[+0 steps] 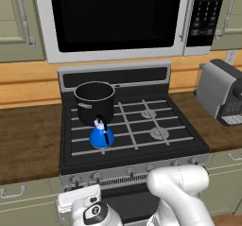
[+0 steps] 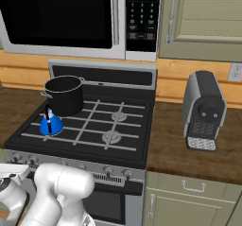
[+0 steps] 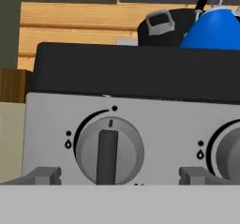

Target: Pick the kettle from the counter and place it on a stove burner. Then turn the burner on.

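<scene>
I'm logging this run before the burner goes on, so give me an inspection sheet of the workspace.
Surface: black stove, brown counter on both sides.
Job's things: blue kettle upright on the front-left burner; leftmost knob points straight up at its mark.
Clutter: black pot behind the kettle; coffee machine on the right counter.
Gripper: gripper open, fingers either side of that knob, not touching.
Cables: nothing seen.
Surroundings: microwave, beige cabinets.
</scene>
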{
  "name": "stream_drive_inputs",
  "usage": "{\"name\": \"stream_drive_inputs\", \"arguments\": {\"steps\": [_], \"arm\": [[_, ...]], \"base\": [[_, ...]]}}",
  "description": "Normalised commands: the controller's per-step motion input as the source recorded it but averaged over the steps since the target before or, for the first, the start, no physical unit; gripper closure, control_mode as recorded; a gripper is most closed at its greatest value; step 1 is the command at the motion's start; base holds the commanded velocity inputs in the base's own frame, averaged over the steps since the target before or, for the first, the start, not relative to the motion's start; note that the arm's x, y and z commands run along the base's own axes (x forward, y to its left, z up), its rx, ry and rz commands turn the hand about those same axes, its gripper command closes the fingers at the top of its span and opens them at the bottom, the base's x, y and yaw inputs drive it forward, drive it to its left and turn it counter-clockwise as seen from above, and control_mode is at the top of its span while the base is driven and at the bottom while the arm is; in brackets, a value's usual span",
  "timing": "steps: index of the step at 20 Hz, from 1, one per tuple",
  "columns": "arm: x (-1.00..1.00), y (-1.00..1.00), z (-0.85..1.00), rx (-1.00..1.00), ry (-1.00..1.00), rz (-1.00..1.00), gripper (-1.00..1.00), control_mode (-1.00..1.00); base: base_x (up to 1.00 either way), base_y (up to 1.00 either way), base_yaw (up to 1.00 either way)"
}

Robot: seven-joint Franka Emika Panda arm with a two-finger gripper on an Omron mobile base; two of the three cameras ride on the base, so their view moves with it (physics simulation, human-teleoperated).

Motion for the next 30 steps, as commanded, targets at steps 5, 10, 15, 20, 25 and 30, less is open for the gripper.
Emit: {"name": "stream_drive_inputs", "arguments": {"steps": [5,10,15,20,25,30], "arm": [[0.00,0.01,0.00,0.00,-0.03,0.01,-1.00,-1.00],[0.10,0.06,0.00,0.00,0.00,0.00,-1.00,-1.00],[0.17,0.01,0.00,0.00,0.00,0.00,-1.00,-1.00],[0.15,0.00,0.00,0.00,0.00,0.00,-1.00,-1.00],[0.05,0.01,0.00,0.00,-0.03,0.00,-1.00,-1.00],[-0.10,0.03,0.12,0.00,-0.13,0.00,-1.00,-1.00]], "base": [[0.00,0.00,0.00],[0.00,0.00,0.00],[0.00,0.00,0.00],[0.00,0.00,0.00],[0.00,0.00,0.00],[0.00,0.00,0.00]]}}
